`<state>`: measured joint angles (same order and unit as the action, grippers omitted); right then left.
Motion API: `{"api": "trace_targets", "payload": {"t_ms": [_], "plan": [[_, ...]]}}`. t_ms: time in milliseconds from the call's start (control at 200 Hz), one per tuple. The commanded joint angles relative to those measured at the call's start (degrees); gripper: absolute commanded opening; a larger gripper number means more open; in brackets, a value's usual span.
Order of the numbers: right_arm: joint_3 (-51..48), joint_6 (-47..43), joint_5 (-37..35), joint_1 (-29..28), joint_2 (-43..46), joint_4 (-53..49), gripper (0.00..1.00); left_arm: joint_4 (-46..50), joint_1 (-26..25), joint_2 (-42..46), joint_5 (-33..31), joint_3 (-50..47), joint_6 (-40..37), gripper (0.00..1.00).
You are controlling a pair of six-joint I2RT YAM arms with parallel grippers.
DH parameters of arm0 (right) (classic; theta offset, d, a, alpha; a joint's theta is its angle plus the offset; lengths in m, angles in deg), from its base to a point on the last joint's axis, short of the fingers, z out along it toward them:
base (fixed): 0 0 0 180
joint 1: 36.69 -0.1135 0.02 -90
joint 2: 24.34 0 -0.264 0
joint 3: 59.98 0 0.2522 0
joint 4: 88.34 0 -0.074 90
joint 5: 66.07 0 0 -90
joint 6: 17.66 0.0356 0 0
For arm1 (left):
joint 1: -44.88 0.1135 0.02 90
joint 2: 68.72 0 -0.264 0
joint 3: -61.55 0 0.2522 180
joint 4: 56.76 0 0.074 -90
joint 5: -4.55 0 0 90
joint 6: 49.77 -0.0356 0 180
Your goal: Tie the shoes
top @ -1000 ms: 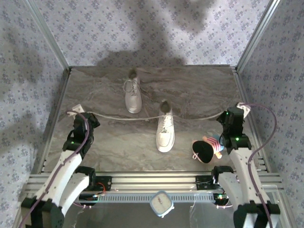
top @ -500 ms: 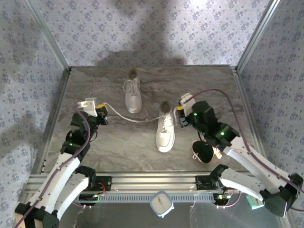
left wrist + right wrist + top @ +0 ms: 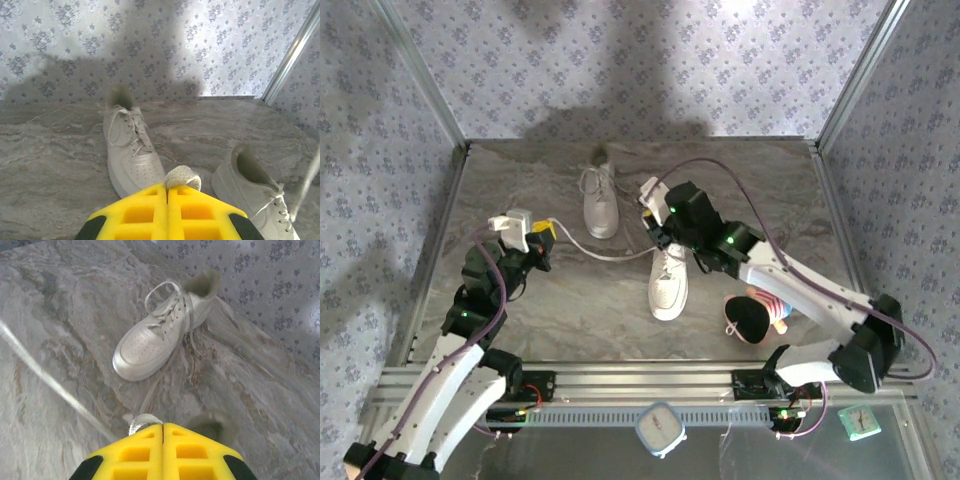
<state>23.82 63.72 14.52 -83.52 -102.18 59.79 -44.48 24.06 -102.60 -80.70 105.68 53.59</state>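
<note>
On the grey marbled desk (image 3: 770, 200) the far shoe (image 3: 601, 205) is set towards 12 o'clock, toe pointed at the arms, and the near shoe (image 3: 669, 275) is placed at its 5 o'clock, slightly apart. The left tool (image 3: 167, 187) is clamped on the end of a lace (image 3: 600, 252), which is drawn towards 3 o'clock to the near shoe. The right tool (image 3: 163, 426) is held over that shoe's heel opening, pads pressed together on a lace strand (image 3: 144, 420). A plush toy (image 3: 752, 317) is seen at the near shoe's 4 o'clock
</note>
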Motion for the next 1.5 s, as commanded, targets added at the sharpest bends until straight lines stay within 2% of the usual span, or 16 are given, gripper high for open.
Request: {"api": "trace_targets", "payload": {"t_ms": [0, 190, 445, 889, 1174, 1259, 1379, 1419, 1499], "plan": [[4.5, -0.6, -0.6, -0.2, -4.8, 1.8, 0.00, -0.3, -1.6, 1.5, 1.3, -0.4, -2.1, 0.00], [11.1, -0.1, 2.4, -0.3, -12.3, 1.5, 0.00, 0.3, -3.3, 2.3, 1.1, -0.4, -2.5, 0.00], [13.7, 0.3, 3.4, -0.4, -19.8, 0.3, 0.00, 0.3, -6.3, 2.3, 2.0, 0.1, -4.4, 0.00], [18.0, 1.5, 14.8, -1.7, -28.5, 0.3, 0.00, -1.1, -9.1, 3.1, 5.0, 0.0, -6.8, 0.00], [19.3, 4.0, 12.5, -2.0, -30.3, 0.8, 0.00, -0.6, -10.1, 2.7, 5.0, 0.7, -7.2, 0.00], [18.6, 4.3, 11.2, -1.7, -28.3, 0.9, 0.26, -0.4, -10.4, 2.2, 5.1, 1.2, -7.0, 0.00], [14.8, 5.9, 10.6, -0.5, -22.3, 2.5, 0.52, -0.4, -11.2, 0.8, 5.8, 2.6, -6.9, 0.00], [13.1, 6.4, 10.0, -0.2, -19.7, 3.0, 0.57, -0.3, -11.6, 0.1, 6.1, 3.4, -7.0, 0.00], [7.6, 7.4, 7.5, 0.3, -13.8, 5.0, 0.59, -0.2, -12.8, -1.7, 6.3, 4.8, -7.7, 0.00]]}}
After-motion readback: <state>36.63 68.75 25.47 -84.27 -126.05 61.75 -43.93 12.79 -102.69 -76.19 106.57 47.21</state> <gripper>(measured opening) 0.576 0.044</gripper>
